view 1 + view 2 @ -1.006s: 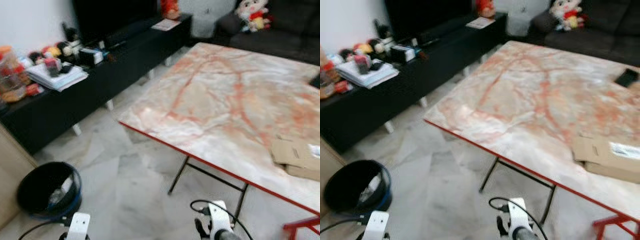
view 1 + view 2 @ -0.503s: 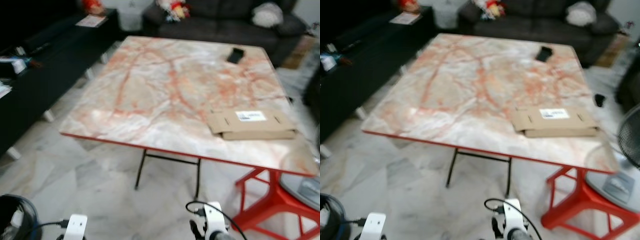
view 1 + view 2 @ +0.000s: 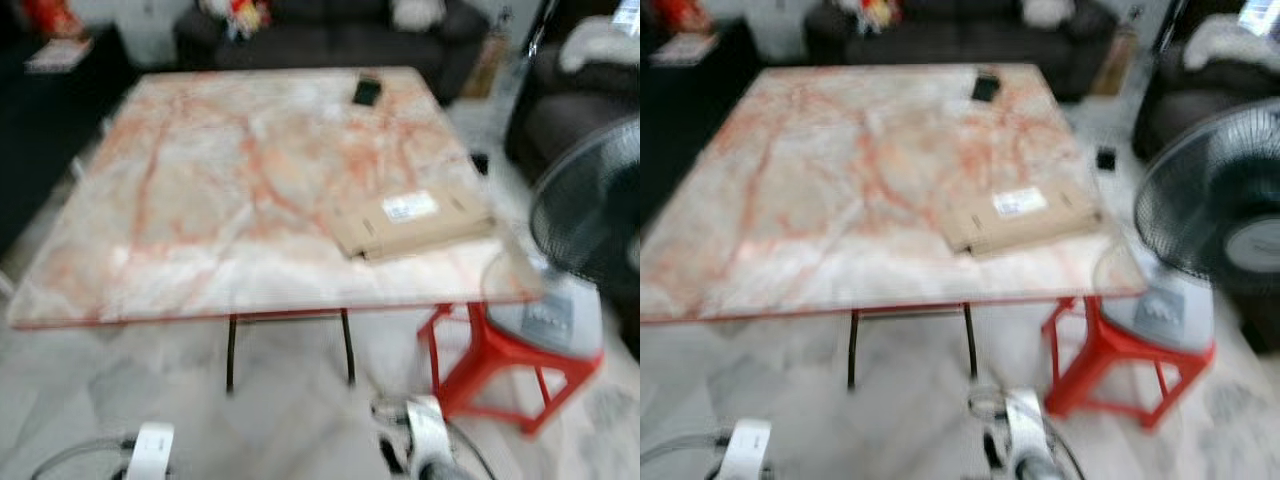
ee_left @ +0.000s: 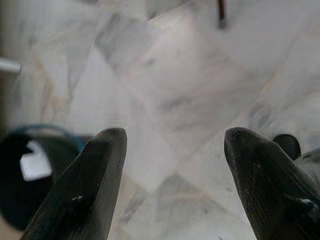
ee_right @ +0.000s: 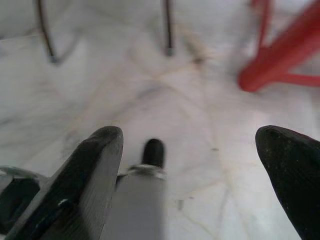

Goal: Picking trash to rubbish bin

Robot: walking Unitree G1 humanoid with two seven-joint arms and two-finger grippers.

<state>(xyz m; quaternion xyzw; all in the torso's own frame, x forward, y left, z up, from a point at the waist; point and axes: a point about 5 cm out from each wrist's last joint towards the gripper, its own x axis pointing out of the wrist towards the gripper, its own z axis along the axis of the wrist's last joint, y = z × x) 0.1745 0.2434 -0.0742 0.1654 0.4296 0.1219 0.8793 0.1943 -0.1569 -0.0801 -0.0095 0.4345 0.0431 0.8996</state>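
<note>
In the left eye view, which is blurry, a big worktop (image 3: pixel 200 190) with a pink and orange marble top and a red edge takes up the middle and left of the frame. A flat brown cardboard box (image 3: pixel 410 222) with a white label lies on it near the right edge. A small dark phone (image 3: pixel 367 91) lies at the far side of the worktop, near the top middle of the frame. A red stool (image 3: pixel 500 365) stands on the pale marble floor (image 3: pixel 290 420) at the lower right, and a black fan (image 3: pixel 585 215) stands on it at the right edge. A dark sofa (image 3: pixel 330 30) runs along the top. The two arms hang low at the bottom edge. In the left wrist view, the left pincer (image 4: pixel 172 165) is wide open and holds nothing, with the floor under it. A black rubbish bin (image 4: pixel 35 175) with a blue rim sits in the lower left of that frame, with a white scrap of trash (image 4: pixel 35 166) inside it. In the right wrist view, the right pincer (image 5: pixel 200 170) is wide open too and holds nothing, above the floor, with the red stool legs in the upper right of the frame.
</note>
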